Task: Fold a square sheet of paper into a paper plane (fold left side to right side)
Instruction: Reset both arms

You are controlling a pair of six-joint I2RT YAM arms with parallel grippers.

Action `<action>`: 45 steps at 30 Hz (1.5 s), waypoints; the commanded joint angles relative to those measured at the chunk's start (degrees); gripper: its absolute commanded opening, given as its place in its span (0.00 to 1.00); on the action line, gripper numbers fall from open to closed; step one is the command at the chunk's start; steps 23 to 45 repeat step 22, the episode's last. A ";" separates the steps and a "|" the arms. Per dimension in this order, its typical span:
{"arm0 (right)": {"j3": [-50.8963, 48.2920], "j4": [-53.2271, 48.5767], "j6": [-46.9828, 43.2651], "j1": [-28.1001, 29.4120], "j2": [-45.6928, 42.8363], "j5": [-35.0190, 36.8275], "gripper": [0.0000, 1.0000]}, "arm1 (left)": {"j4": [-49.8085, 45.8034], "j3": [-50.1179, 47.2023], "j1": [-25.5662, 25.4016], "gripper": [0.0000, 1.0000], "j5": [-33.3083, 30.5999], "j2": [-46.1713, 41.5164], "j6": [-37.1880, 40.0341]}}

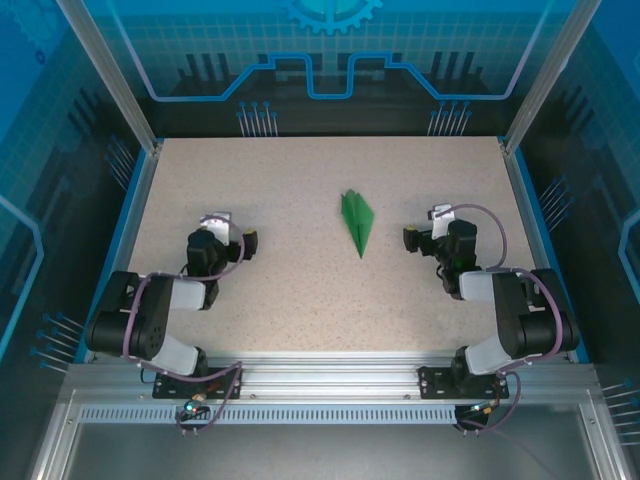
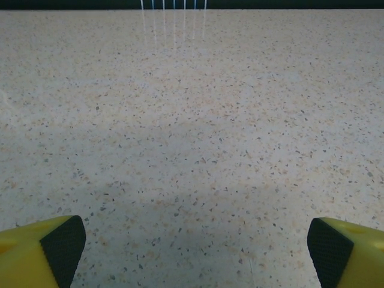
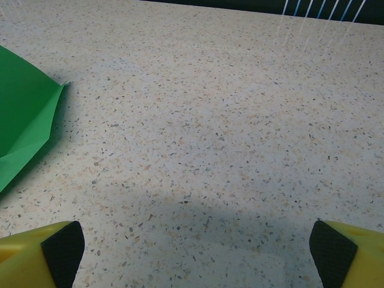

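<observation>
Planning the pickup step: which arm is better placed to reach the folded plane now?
Right, most likely. The paper plane lies right of centre on the table, closer to the right gripper, and its green edge shows in the right wrist view. The left gripper sits farther off. Both are open.

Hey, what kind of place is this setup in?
Probably a robotics lab cell, not a home: a speckled table walled by blue printed panels, aluminium frame posts at the corners, and a left arm and right arm bolted to a rail at its near edge.
</observation>
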 commanded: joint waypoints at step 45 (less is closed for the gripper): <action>1.06 1.42 -0.65 -0.13 0.27 0.25 1.00 | -3.60 3.88 1.72 0.99 -0.62 0.60 -2.44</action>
